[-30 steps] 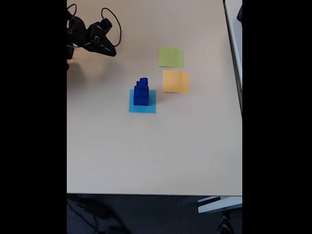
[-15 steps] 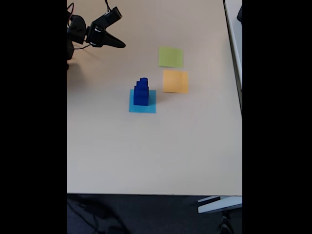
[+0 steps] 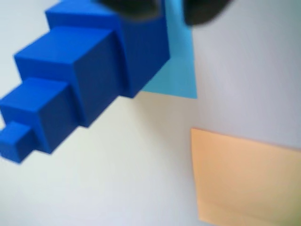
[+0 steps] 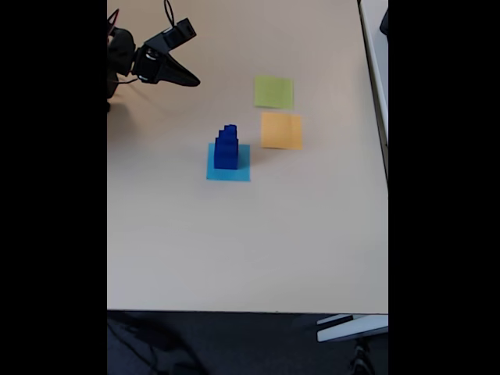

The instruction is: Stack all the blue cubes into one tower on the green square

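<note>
You are looking down on a big, pale beige surface (image 4: 234, 242). It is smooth and plain, and soft, even light falls on it. Below its near edge you see a dark floor (image 4: 234, 344). A small light grey piece of furniture (image 4: 350, 328) pokes in at the bottom right. Along the right side, past a thin dark gap, another pale surface (image 4: 378, 47) begins.

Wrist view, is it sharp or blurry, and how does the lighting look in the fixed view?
Wrist view: soft overall, the tower fairly readable, the orange square smeared at its edges, dark shapes at the top edge fully out of focus. Fixed view: even light, no glare, a faint shadow on the table under the gripper, black bars down both sides.
</note>
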Robot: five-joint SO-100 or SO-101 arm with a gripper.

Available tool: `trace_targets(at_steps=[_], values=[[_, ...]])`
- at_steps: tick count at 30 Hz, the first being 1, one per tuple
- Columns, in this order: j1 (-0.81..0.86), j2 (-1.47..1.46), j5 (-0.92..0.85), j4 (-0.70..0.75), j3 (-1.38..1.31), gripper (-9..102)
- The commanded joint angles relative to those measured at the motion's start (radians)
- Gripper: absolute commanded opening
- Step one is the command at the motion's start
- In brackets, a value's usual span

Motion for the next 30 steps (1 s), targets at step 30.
trace_targets(at_steps=[30], values=[[0.066, -1.066, 0.038, -0.077, -0.787, 6]])
